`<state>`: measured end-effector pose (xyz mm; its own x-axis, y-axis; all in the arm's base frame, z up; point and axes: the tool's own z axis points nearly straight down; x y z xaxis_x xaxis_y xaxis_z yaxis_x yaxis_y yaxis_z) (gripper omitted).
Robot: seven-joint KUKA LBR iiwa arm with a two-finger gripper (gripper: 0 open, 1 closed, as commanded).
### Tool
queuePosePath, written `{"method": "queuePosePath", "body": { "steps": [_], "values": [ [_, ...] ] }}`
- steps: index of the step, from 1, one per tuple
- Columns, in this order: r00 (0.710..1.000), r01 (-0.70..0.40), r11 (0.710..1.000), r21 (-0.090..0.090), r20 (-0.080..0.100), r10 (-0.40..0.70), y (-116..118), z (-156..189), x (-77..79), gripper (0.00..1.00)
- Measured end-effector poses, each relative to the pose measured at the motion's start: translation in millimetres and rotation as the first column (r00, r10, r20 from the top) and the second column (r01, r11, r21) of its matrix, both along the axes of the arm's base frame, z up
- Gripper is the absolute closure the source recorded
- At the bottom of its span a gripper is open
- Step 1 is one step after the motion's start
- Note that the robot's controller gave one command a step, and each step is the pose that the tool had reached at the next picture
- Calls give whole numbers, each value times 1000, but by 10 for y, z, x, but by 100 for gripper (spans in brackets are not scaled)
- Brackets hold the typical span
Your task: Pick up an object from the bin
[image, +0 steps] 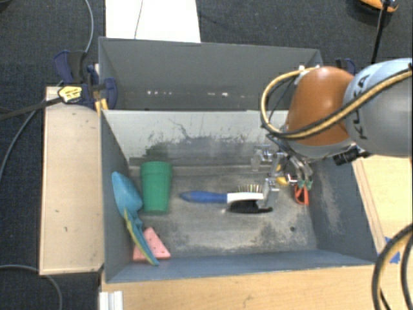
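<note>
Four loose things on the floor of the bin [213, 237]: a brush [222, 199] with blue handle and white bristles near the middle, a green cup [155, 186] toward the left wall, a blue scoop [126, 196] and a pink piece [153, 243] in the front left corner. Gripper [276, 181] low over the bristle end of the brush, toward the right wall; open or closed, cannot tell, and nothing seen held. Nearest thing to it: the brush. Possible troubles from here, as a judgement only: closing on the bristles alone, soft and springy, hence a slip on lifting; gripping so far from the middle, hence tilting of the long handle and a drop back; pressing down on the head, hence swinging of the handle toward the cup. Also a small orange thing [301, 194] just beside the gripper, perhaps part of the robot, perhaps a loose item; possibly caught by mistake.
</note>
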<state>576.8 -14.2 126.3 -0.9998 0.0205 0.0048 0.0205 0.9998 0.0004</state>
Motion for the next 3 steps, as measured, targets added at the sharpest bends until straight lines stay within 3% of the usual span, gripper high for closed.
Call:
{"method": "queuePosePath", "body": {
  "steps": [1, 2, 3],
  "values": [
    [1000, 0, 1000, 0, 8, 0, 0, 48, 16, 0],
    [998, -66, 998, -1, 7, 66, 163, -282, -175, 0],
    [995, -98, 995, 0, 3, 98, 241, -434, -263, 0]
  ]
}}
